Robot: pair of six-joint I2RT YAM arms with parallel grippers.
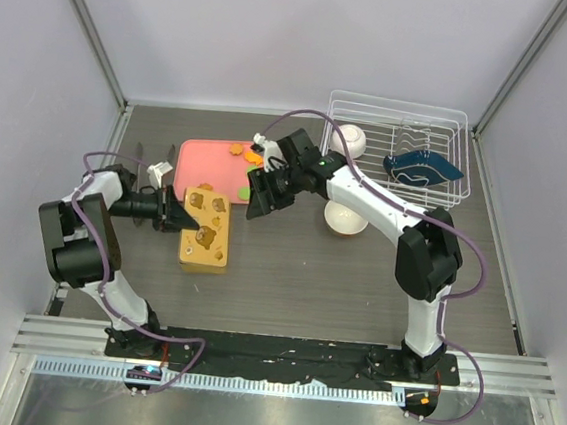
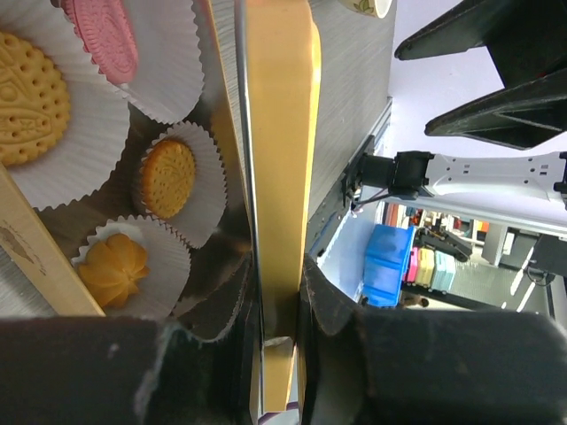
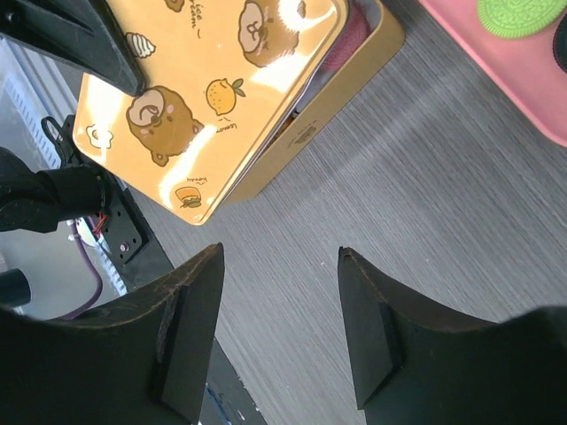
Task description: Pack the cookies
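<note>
A yellow cookie tin (image 1: 206,250) lies left of centre, its bear-printed lid (image 3: 204,80) partly raised over it. My left gripper (image 2: 279,305) is shut on the lid's edge (image 2: 279,133); in the top view it (image 1: 184,219) is at the tin's left side. Inside the tin sit cookies in white paper cups: a pink one (image 2: 104,35), a big yellow one (image 2: 31,84), an orange round one (image 2: 168,177) and an orange flower-shaped one (image 2: 115,270). A pink tray (image 1: 208,160) behind holds orange cookies (image 1: 237,150) and a green cookie (image 3: 523,13). My right gripper (image 3: 279,261) is open and empty above bare table to the right of the tin.
A white wire dish rack (image 1: 443,115) at the back right holds a blue dish (image 1: 423,168) and a white round object (image 1: 350,139). A white bowl (image 1: 344,219) stands under the right arm. Grey walls close in three sides.
</note>
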